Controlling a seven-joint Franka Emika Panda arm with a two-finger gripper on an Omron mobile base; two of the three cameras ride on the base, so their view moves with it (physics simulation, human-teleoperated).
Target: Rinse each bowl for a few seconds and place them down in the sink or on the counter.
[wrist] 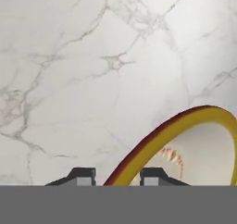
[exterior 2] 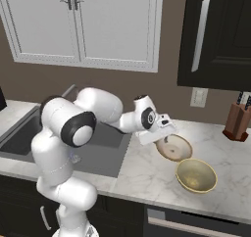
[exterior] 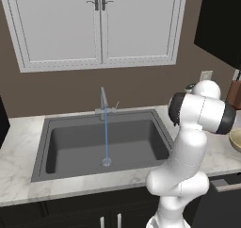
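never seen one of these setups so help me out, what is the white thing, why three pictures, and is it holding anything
The white thing is a robot arm on a base that can drive, in a computer-drawn kitchen. Two pictures come from cameras behind the arm, one to its left and one to its right; the third looks along its claw. On the marble counter sit two bowls: a tan bowl and a cream-yellow bowl, with a knife block further right. The dark sink has water running from its faucet. The claw is at the tan bowl, one finger on each side of its rim. Whether it already grips the rim I cannot tell.
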